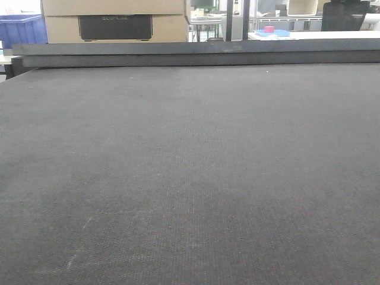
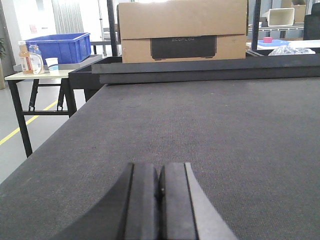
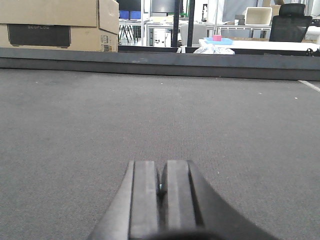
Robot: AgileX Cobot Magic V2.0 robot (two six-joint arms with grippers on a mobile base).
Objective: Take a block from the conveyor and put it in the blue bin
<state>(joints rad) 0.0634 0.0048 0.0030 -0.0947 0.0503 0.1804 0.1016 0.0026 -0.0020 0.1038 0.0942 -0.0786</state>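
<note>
The conveyor [image 1: 190, 178] is a wide dark grey woven belt that fills the front view, with a dark edge rail [image 1: 196, 54] at the far side. No block shows on it in any view. A blue bin [image 2: 61, 46] stands on a small table off the belt's far left corner; its edge shows in the front view [image 1: 21, 29]. My left gripper [image 2: 160, 172] is shut and empty, low over the belt [image 2: 200, 120] near its left edge. My right gripper [image 3: 161, 172] is shut and empty, low over the belt [image 3: 160, 115].
A cardboard box with a black panel [image 2: 182, 31] stands behind the far rail. The side table [image 2: 35, 75] also holds bottles and a cup. The floor with a yellow line [image 2: 22, 127] lies left of the belt. A white table with a pink item [image 3: 217, 38] is far back.
</note>
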